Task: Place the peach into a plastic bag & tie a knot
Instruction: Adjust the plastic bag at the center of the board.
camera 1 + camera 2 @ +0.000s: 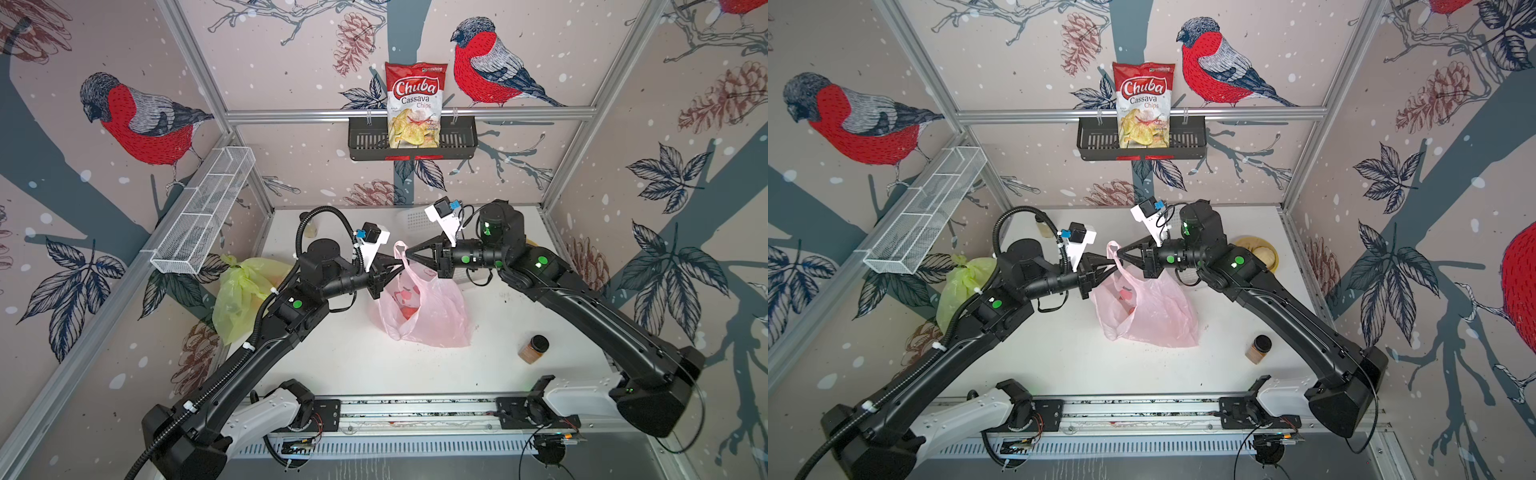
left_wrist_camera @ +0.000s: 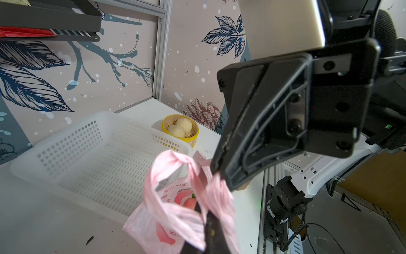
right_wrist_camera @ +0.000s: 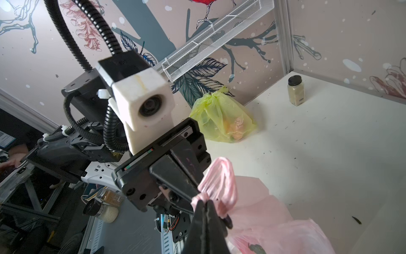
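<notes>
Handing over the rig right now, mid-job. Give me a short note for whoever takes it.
Left gripper: shut on the handles of the pink bag.
Right gripper: shut on the handles too, tip to tip with the left.
Peach: inside the bag, which sits mid-way across the table.
Done: peach bagged, handles gathered and crossed, one loop standing up.
Left: no tight knot shows yet; finish it, cinch, then release.

Chips bag [image 1: 415, 104], green bag [image 1: 237, 299], spice jar [image 1: 533, 350], white basket [image 2: 87, 143]
</notes>
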`<state>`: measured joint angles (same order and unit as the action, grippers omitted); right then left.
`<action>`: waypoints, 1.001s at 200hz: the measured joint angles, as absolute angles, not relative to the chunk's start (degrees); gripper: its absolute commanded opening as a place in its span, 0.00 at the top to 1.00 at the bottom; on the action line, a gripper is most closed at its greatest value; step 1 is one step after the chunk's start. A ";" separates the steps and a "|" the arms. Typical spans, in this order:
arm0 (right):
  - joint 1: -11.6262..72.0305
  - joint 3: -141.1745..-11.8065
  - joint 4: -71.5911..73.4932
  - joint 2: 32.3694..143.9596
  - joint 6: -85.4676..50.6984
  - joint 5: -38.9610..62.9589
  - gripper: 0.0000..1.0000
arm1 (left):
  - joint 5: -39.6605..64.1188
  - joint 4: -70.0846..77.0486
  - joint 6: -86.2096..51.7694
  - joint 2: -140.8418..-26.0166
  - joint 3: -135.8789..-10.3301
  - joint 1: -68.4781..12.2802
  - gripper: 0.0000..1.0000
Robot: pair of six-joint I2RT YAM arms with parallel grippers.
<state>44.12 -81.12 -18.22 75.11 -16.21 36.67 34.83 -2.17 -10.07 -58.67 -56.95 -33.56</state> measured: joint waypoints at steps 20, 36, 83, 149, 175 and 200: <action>44.21 -81.56 -18.26 75.99 -16.23 37.58 1.00 | 34.92 -2.90 -8.84 -59.92 -58.92 -34.09 1.00; 44.23 -82.06 -18.28 76.95 -16.29 38.59 1.00 | 34.85 -4.23 -8.49 -60.84 -60.10 -34.81 1.00; 42.06 -80.09 -17.63 76.82 -16.43 40.60 1.00 | 34.26 -8.21 -5.87 -62.46 -62.06 -35.59 0.91; 37.26 -78.63 -19.92 72.44 -16.34 39.05 0.47 | 32.60 -9.30 -4.10 -60.10 -61.54 -35.75 1.00; 37.12 -81.58 -23.59 70.74 -15.68 34.04 0.30 | 32.84 -9.21 -4.10 -60.23 -61.54 -35.77 1.00; 37.12 -85.91 -23.99 69.08 -14.98 31.24 0.28 | 33.39 -9.04 -4.08 -60.58 -61.67 -35.79 1.00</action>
<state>37.12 -85.91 -23.99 69.08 -14.98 31.24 33.39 -9.04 -4.08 -60.58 -61.67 -35.79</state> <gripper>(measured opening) 0.701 0.046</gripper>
